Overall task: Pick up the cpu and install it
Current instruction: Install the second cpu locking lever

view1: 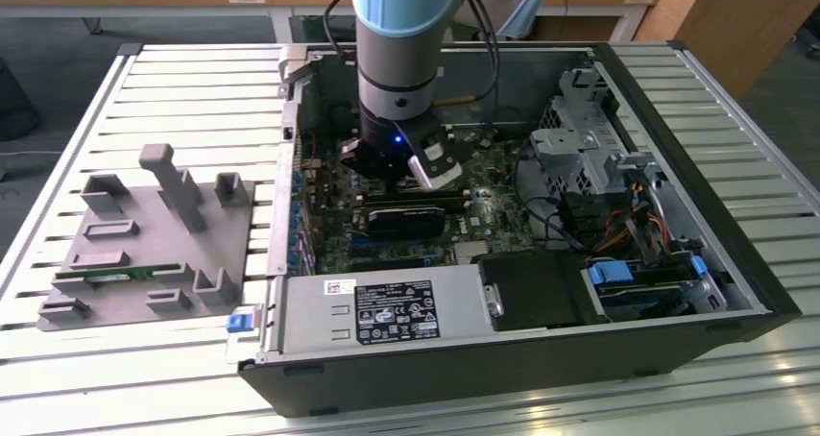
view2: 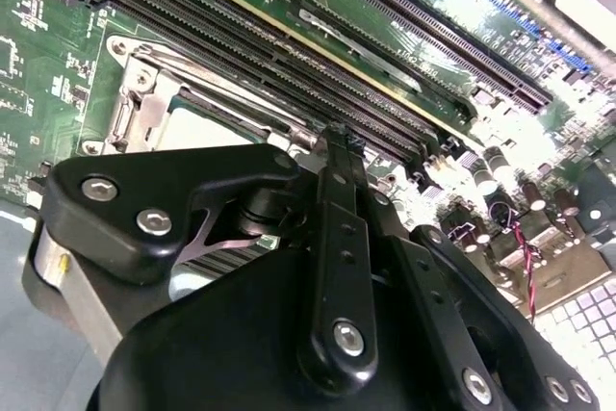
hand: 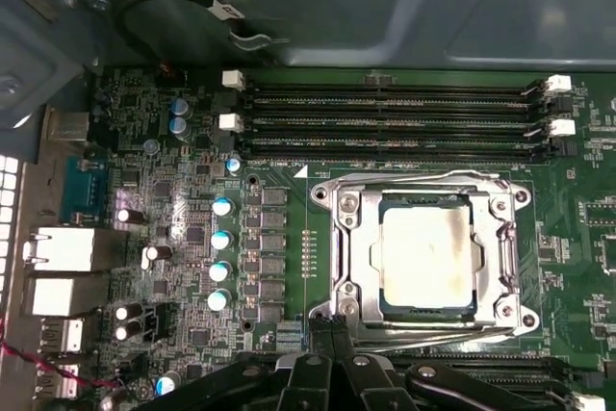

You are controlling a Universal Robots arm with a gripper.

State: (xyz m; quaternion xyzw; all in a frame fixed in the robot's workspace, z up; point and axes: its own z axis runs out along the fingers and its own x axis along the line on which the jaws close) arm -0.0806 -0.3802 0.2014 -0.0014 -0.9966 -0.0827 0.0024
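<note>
The cpu (hand: 426,257), a flat square chip with a silvery top, lies in the metal socket frame (hand: 339,238) on the green motherboard. In the second wrist view, a corner of the cpu (view2: 197,115) peeks out beyond the black gripper body. My gripper (hand: 332,330) is shut with nothing between its fingers, its tips just off the socket frame's edge and beside the cpu, not touching it. In the exterior view the arm reaches down into the open computer case, with the gripper (view1: 375,164) low over the motherboard.
Long memory slots (hand: 385,113) run along one side of the socket. A black block (view1: 403,215) sits on the board near the arm. The power supply (view1: 384,311) and drive cage (view1: 583,157) crowd the case. A grey fixture tray (view1: 141,254) lies at the exterior view's left.
</note>
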